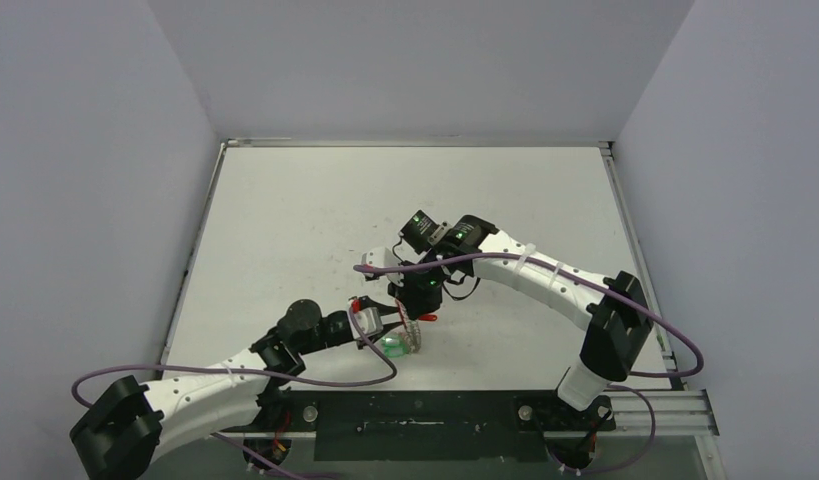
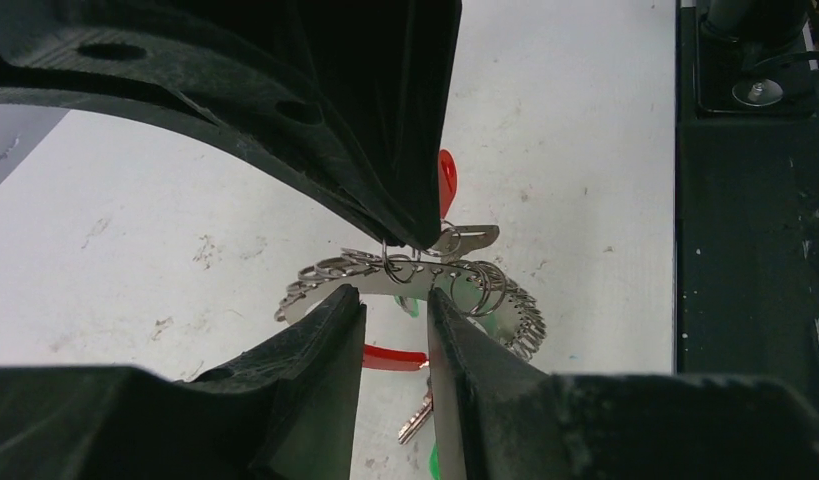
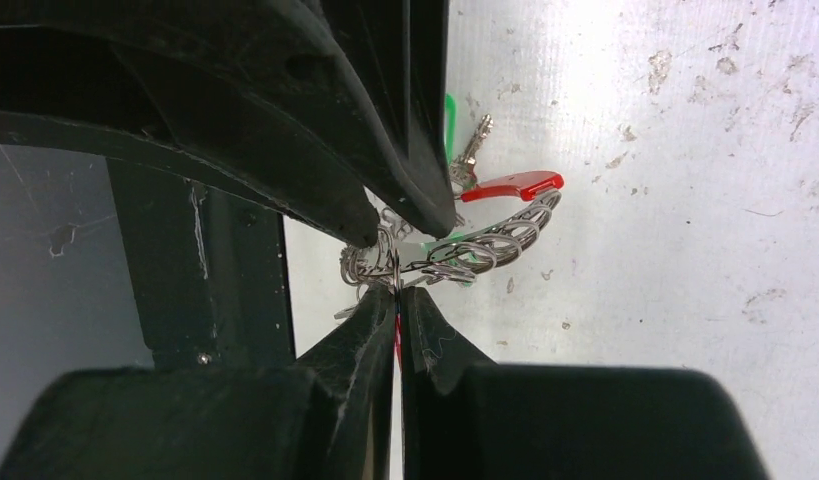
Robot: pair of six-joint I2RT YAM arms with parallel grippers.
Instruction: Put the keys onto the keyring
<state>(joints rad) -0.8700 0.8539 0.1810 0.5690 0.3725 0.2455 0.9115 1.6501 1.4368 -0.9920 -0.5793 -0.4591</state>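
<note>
Keyring [image 3: 485, 243] looks light, jangly and slippery, and is best pinched on its flat band [image 2: 425, 272]. Right gripper [image 3: 398, 295] pinches it by a small wire loop; left gripper [image 2: 395, 296] stands slightly open.

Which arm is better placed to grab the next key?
Left. The right end effector is shut on the large ring of silvery metal loops, steadying it; the left end effector stands open and empty, close to a small silver metal key.
</note>
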